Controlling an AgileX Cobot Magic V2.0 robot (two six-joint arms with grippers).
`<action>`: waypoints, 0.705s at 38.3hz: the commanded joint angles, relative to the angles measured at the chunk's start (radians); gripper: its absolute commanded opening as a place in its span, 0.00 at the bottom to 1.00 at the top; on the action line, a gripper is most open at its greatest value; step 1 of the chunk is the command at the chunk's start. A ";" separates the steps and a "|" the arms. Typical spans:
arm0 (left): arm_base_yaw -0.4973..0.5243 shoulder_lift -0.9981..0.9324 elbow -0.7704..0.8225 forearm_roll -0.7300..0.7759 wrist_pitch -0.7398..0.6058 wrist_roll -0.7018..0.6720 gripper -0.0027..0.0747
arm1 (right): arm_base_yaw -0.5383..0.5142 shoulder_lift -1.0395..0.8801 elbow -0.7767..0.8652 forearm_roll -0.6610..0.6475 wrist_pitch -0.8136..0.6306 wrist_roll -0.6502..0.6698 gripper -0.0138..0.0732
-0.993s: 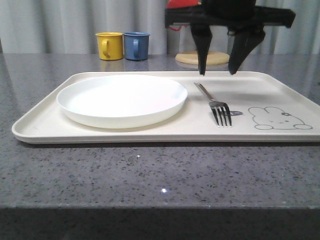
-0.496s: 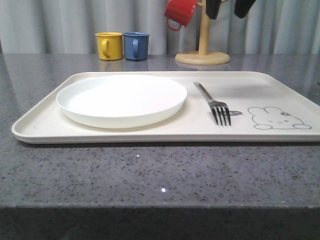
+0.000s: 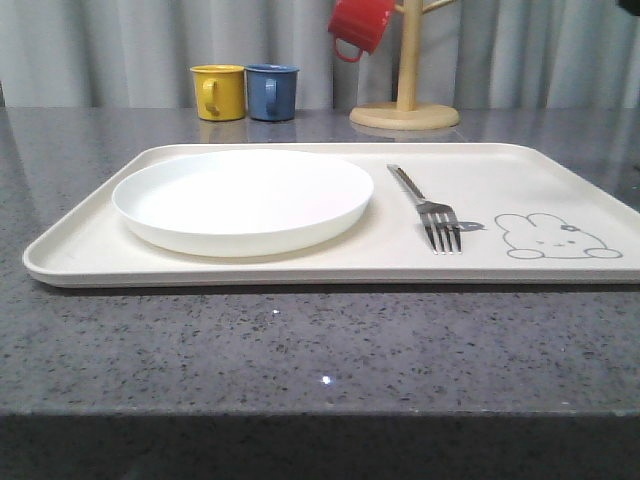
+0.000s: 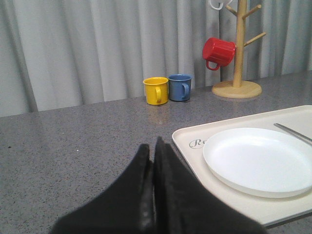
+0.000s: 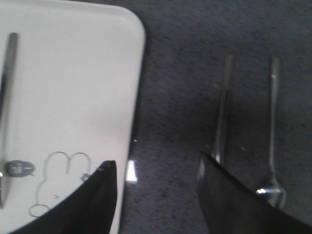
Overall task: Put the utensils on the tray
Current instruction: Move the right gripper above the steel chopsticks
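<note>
The cream tray lies on the grey counter. On it sit the white plate at the left and the fork to its right, beside the rabbit drawing. In the right wrist view my right gripper hangs open over the tray's edge and the bare counter. The fork lies on one side of it, and the chopsticks and the spoon lie off the tray on the other side. My left gripper is shut and empty, over the counter beside the tray and plate.
A yellow mug and a blue mug stand behind the tray. A wooden mug tree with a red mug hanging on it stands at the back, right of them. A curtain closes off the rear.
My right gripper rose from just above the fork's handle and left the front view upward and to the right. Plate, fork and tray stayed put.
</note>
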 commanded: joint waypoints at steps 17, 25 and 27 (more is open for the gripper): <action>0.002 0.012 -0.025 -0.012 -0.085 -0.011 0.01 | -0.183 -0.075 0.099 0.024 0.020 -0.065 0.62; 0.002 0.012 -0.025 -0.012 -0.085 -0.011 0.01 | -0.183 0.017 0.099 0.024 0.006 -0.075 0.62; 0.002 0.012 -0.025 -0.012 -0.085 -0.011 0.01 | -0.183 0.047 0.099 0.024 -0.003 -0.081 0.62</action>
